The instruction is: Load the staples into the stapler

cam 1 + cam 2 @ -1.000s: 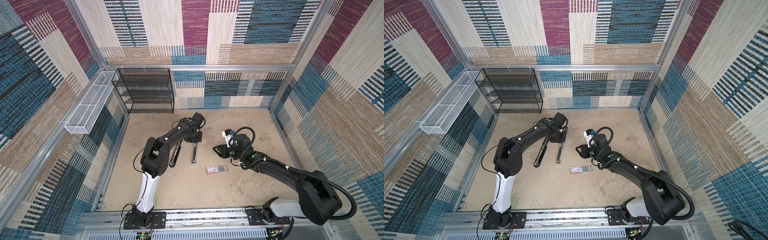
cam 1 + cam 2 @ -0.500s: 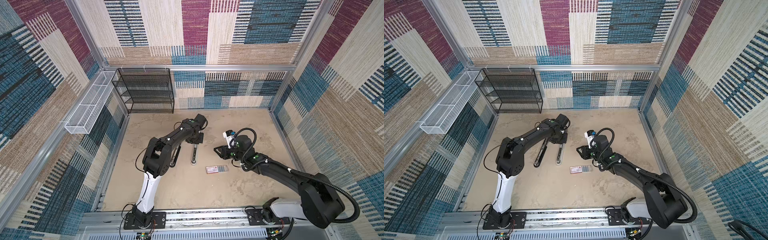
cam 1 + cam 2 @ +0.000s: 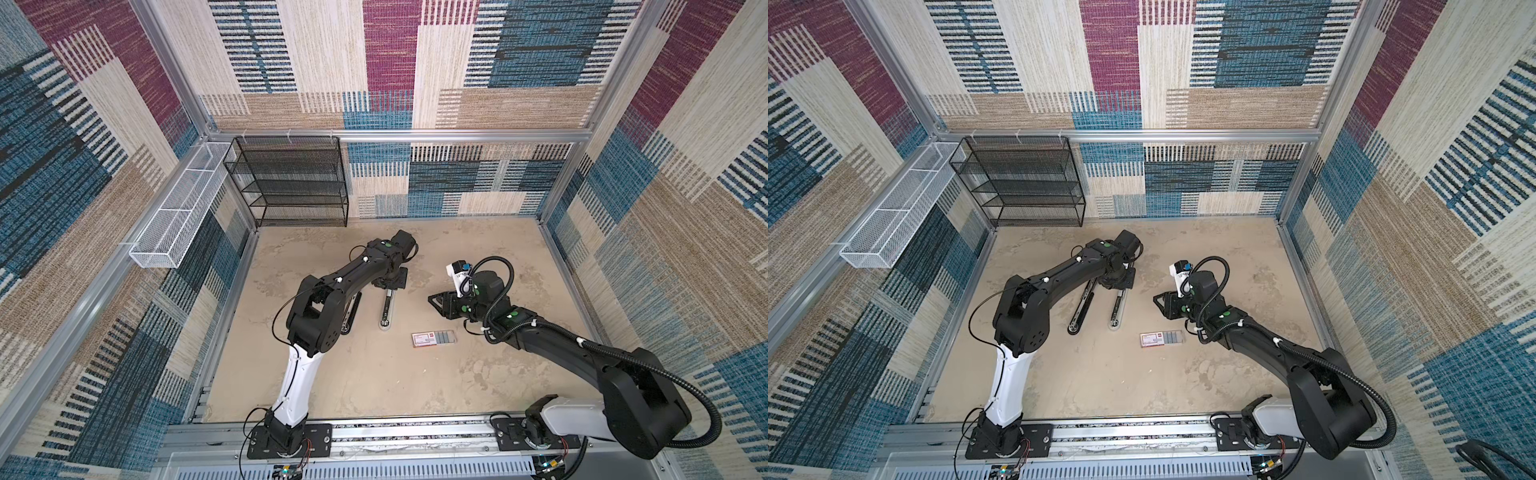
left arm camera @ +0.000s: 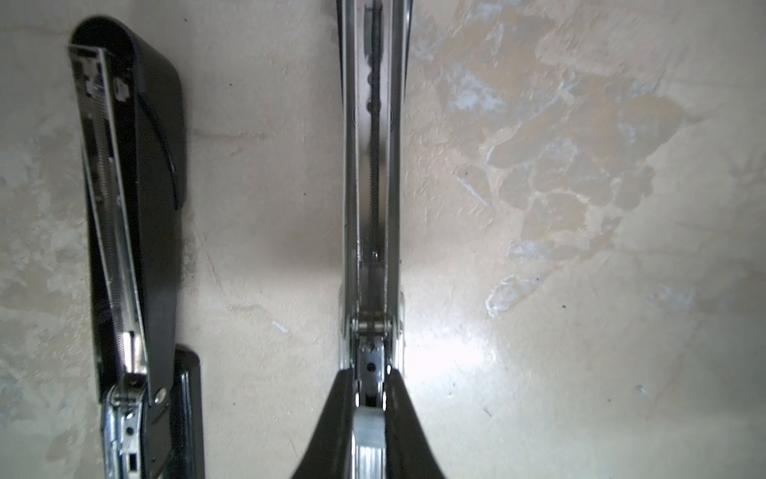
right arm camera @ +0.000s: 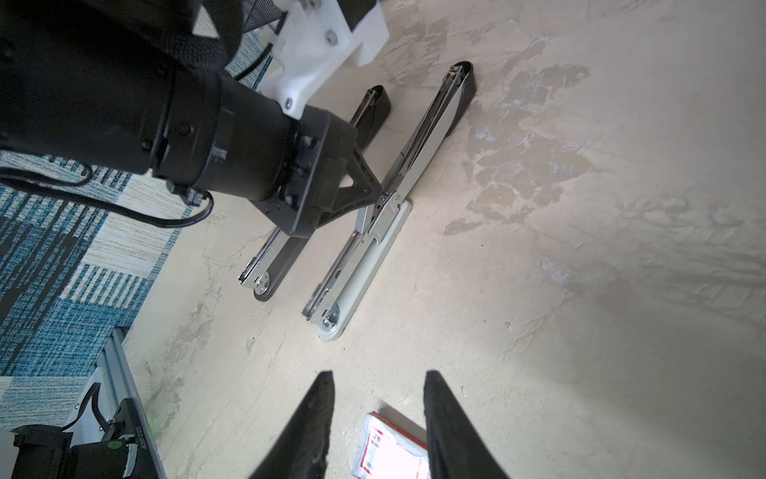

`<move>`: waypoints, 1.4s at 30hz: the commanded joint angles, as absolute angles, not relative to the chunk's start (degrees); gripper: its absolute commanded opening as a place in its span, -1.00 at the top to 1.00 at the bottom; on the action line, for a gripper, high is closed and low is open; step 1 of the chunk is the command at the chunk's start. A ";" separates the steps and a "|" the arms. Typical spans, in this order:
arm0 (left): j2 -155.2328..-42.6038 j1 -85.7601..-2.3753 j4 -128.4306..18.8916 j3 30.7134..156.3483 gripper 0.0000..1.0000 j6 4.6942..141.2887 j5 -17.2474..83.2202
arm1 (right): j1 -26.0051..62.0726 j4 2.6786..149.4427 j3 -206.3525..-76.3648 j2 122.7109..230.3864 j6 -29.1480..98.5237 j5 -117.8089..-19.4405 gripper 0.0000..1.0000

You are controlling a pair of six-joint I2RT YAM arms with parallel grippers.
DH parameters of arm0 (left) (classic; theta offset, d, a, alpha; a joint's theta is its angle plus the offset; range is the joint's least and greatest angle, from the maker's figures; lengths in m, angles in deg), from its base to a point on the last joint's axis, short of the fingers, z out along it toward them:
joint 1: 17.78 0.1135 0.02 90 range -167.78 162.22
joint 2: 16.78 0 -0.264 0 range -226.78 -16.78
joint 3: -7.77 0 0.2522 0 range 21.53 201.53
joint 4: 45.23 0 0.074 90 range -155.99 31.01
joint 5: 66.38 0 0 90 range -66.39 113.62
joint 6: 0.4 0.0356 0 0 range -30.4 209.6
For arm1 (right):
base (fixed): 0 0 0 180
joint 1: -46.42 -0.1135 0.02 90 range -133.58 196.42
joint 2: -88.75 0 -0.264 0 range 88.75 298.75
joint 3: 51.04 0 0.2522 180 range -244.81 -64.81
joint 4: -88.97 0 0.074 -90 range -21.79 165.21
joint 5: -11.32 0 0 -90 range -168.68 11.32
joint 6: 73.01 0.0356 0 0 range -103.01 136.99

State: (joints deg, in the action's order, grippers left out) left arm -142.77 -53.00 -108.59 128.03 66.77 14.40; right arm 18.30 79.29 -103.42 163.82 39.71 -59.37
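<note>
The stapler (image 3: 386, 309) with the pale base lies opened flat on the table, its metal channel facing up (image 4: 372, 166). My left gripper (image 4: 371, 390) is shut on the metal part at its hinge, also seen in both top views (image 3: 1119, 283) and in the right wrist view (image 5: 373, 195). The staples lie in the grey tray (image 3: 445, 337) slid halfway out of the red-and-white box (image 3: 424, 339) (image 3: 1152, 339), nearer the front. My right gripper (image 5: 379, 377) (image 3: 432, 300) hangs open above the table, holding nothing. The box (image 5: 391, 450) shows below, between its fingers.
A second stapler, all black (image 3: 1081, 307) (image 4: 132, 207), lies opened flat just left of the held one, partly under my left arm. A black mesh shelf (image 3: 291, 183) stands at the back left, and a white wire basket (image 3: 178, 212) hangs on the left wall.
Both arms have drifted only slightly. The staplers and the box lie where they were, and neither gripper has changed its state.
</note>
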 commanded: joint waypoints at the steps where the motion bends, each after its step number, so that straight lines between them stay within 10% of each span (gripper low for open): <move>1: -142.73 -53.28 -109.70 127.47 1.00 66.66 12.71 | 18.29 80.35 -103.55 163.67 40.19 -59.78 0.20; 14: -141.80 -54.16 -109.75 125.51 0.97 66.84 11.58 | 18.29 80.36 -104.35 164.42 40.10 -59.62 0.20; 21: -140.73 -54.34 -109.81 125.84 0.48 67.12 12.65 | 18.29 80.19 -104.53 164.52 40.02 -59.77 0.20; 42: -139.73 -49.49 -110.34 127.36 0.28 68.50 23.60 | 18.29 81.05 -103.58 163.36 40.18 -58.54 0.09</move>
